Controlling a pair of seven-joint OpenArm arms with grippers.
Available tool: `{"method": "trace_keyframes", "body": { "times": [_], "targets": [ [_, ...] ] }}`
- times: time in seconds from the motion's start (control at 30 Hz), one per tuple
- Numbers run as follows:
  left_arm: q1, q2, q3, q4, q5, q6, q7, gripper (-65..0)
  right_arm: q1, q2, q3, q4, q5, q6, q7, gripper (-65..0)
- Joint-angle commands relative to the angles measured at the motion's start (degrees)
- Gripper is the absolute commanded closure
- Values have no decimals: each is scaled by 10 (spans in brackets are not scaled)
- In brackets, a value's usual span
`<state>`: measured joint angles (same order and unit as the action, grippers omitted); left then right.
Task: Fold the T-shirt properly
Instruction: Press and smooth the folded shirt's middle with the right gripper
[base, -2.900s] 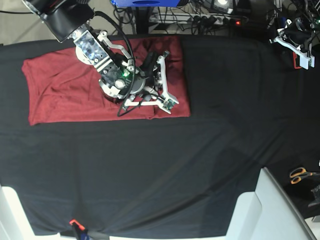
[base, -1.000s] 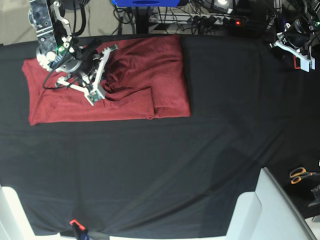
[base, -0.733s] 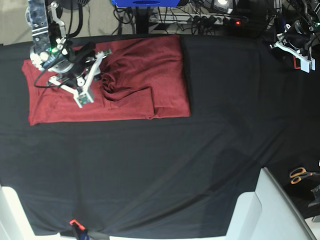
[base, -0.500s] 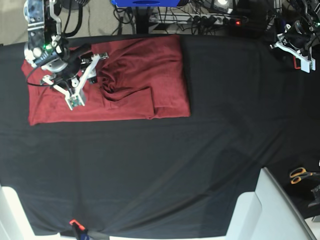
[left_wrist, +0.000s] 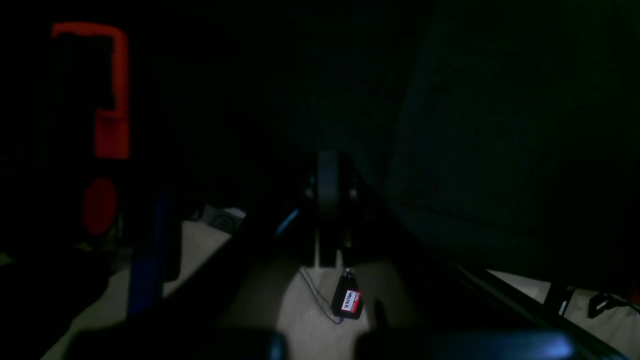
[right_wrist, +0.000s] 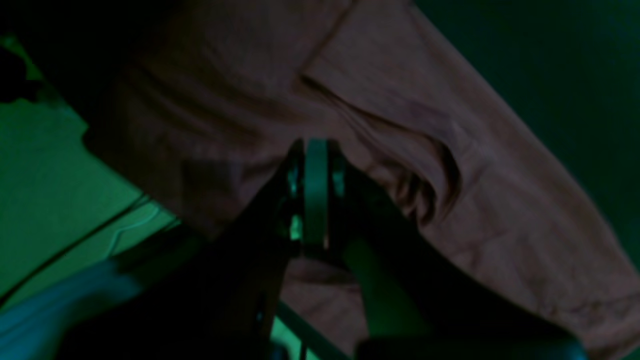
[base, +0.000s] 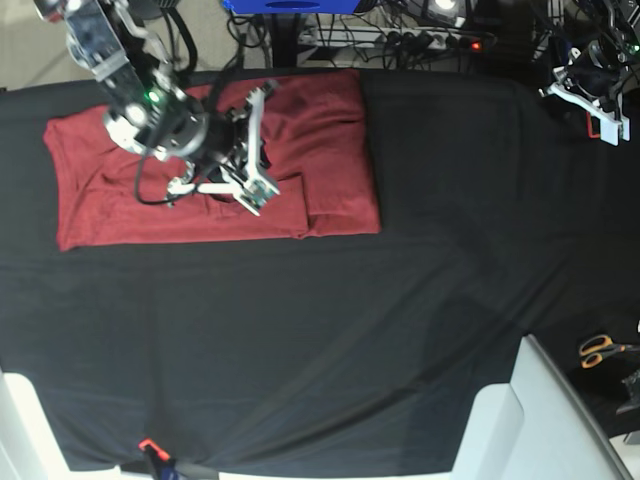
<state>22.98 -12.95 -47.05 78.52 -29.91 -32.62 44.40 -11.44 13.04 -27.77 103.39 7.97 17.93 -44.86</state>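
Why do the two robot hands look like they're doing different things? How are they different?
The right gripper hovers over the T-shirt; the left gripper is parked far off at the corner of the black cloth, with a red-and-black clamp near it. The right wrist view is filled with shirt fabric; the left wrist view shows dark cloth, floor and the clamp. What they share: both are shut and hold nothing.

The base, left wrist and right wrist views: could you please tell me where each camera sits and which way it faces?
Base: overhead, looking down on the black cloth, T-shirt and both arms.
Left wrist: on the left arm, behind the shut left gripper, facing dark cloth and floor at the table's edge.
Right wrist: on the right arm, behind the shut right gripper, above the T-shirt.
Shared: base and right wrist both show the T-shirt.
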Motion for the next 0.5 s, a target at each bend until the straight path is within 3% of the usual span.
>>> {"method": "trace_keyframes", "body": {
  "times": [0.0, 0.3, 0.47],
  "targets": [
    [3, -10, -4, 7, -6, -2, -8, 0, 18, -8, -5, -12, 0, -1, 8, -8],
    [3, -9, -4, 7, -6, -2, -8, 0, 83, -76, -17, -115, -1, -1, 5, -8],
    [3, -9, -4, 7, -6, -2, -8, 0, 103, -89, -90, -128, -1, -2, -18, -8]
  ]
}}
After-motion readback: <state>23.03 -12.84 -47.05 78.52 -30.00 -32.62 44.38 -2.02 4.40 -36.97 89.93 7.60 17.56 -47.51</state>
